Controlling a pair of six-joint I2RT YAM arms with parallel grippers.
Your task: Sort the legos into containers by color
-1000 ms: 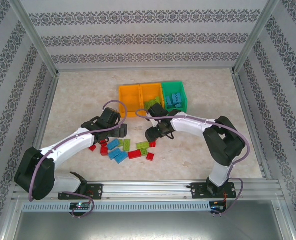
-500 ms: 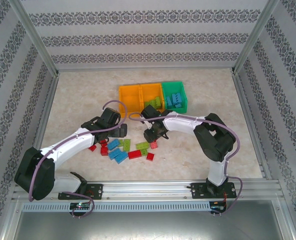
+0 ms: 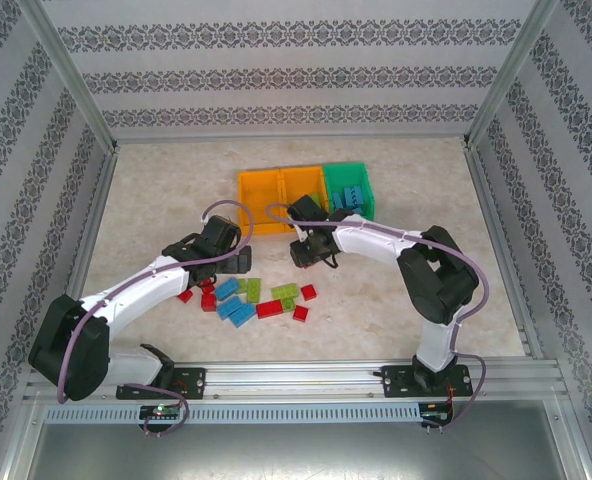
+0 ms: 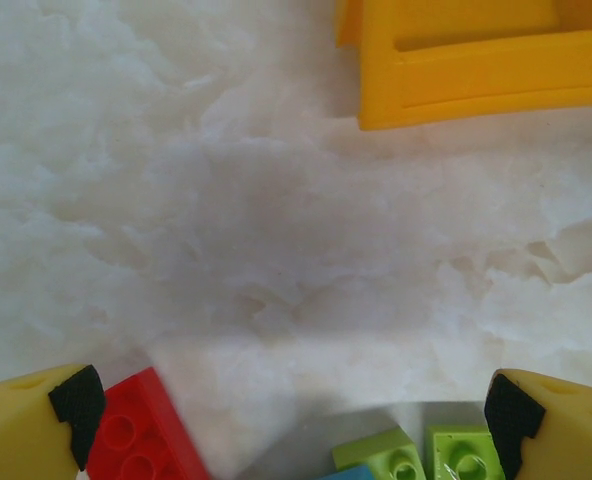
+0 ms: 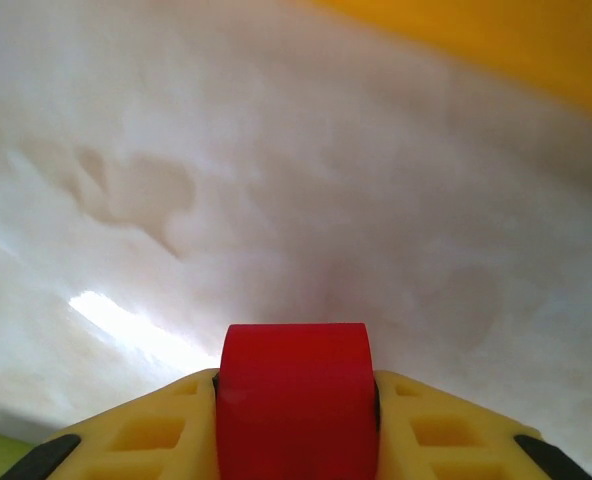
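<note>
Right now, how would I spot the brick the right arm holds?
Find the row of three bins toward the back of the table. Just in front, the jaws of the right arm pinch a red brick, the only one held; loose bricks lie nearer.

Pale marbled table (image 3: 426,200). Far centre: three joined containers (image 3: 256,228), two orange left, green right. Nearer, left of centre: scattered red, blue, light-green legos (image 3: 241,313).

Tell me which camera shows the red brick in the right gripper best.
The right wrist view: the red brick sits close up, clamped between the right gripper's fingers. From above, that gripper covers it. The left wrist view has a different red brick, on the table.
</note>
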